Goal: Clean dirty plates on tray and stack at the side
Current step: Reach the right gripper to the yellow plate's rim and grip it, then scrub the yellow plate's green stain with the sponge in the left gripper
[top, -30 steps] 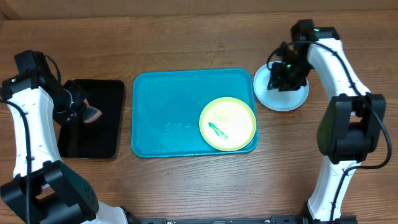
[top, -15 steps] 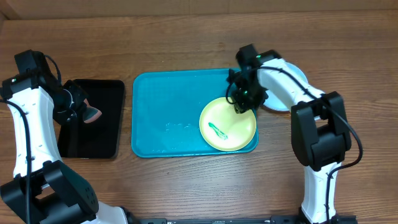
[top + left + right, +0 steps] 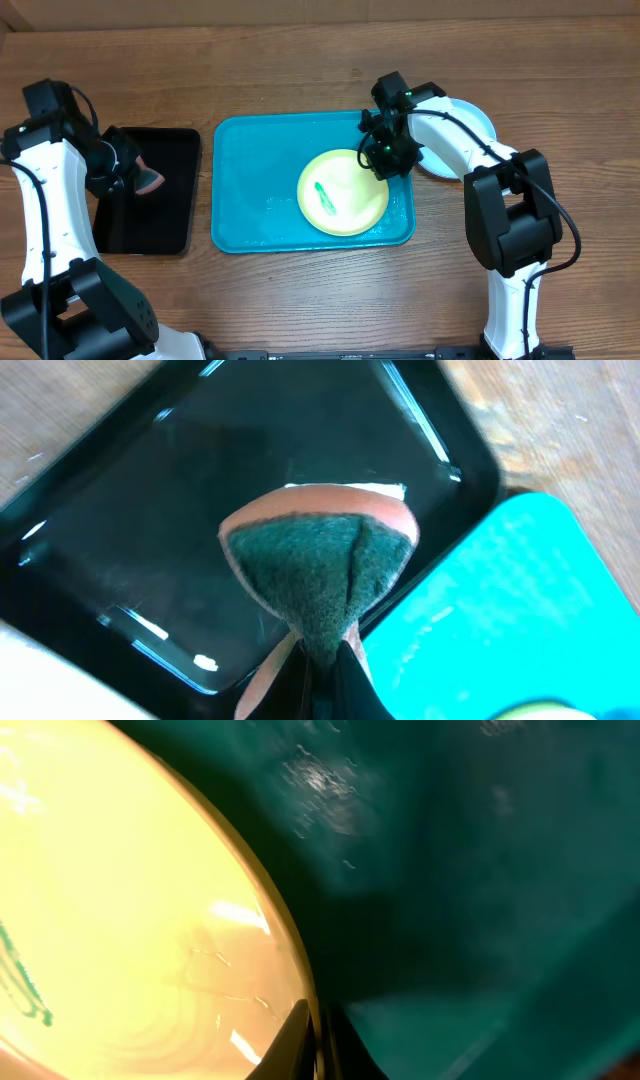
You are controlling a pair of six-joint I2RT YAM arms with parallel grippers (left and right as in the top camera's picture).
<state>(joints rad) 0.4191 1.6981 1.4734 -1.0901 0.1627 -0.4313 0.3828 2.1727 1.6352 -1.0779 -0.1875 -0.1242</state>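
Pinching rim of glossy round yellow-green plate (image 3: 340, 195) on turquoise tray (image 3: 250, 170) with right gripper (image 3: 318, 1038); squeezing fuzzy folded sponge (image 3: 318, 575) above shiny black tray (image 3: 130, 510) with left gripper (image 3: 322, 672).

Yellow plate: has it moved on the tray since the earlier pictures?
Yes. The plate has slid left, away from the right rim of the tray toward its middle, with the right tool on its edge.

Right arm's fingers (image 3: 292, 1048) left the white plate (image 3: 478, 122) out on the counter (image 3: 300, 300), swung over to the yellow-green plate (image 3: 335, 195), pinched its rim and dragged it left, from the tray's (image 3: 250, 160) right corner toward the middle.
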